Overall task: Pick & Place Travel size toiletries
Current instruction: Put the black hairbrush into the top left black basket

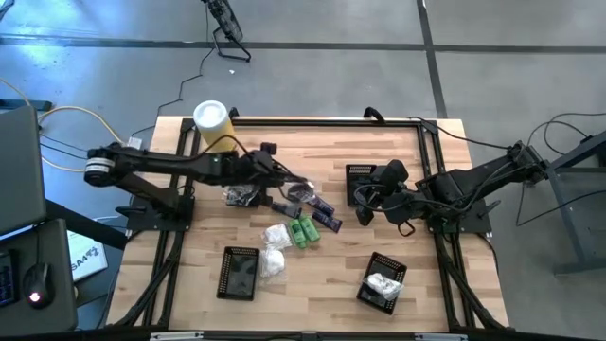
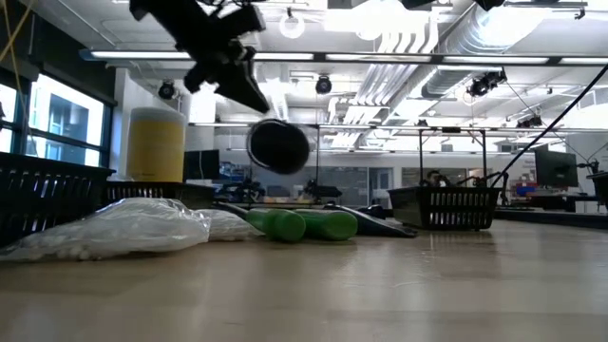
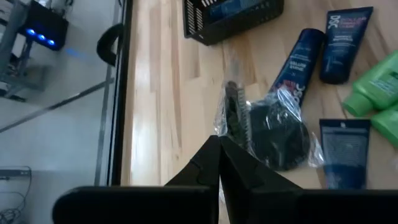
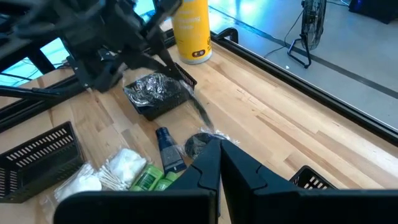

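A silvery-clear packet (image 3: 273, 127) holding a dark round item hangs above mid-worktop (image 1: 331, 284), pinched at its edge by the closed left pincer (image 3: 219, 144). Green bottles (image 1: 303, 232) and dark blue tubes (image 1: 322, 214) lie just below it. The right pincer (image 1: 363, 214), shut and empty, hovers nearby beside a black basket (image 1: 361, 172).

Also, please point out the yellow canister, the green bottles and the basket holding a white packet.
Yellow canister (image 1: 211, 120): high view, on its white lid.
Green bottles (image 1: 303, 232): high view, on the pair's middle.
Basket with a white packet (image 1: 391, 264): high view, on its far rim.
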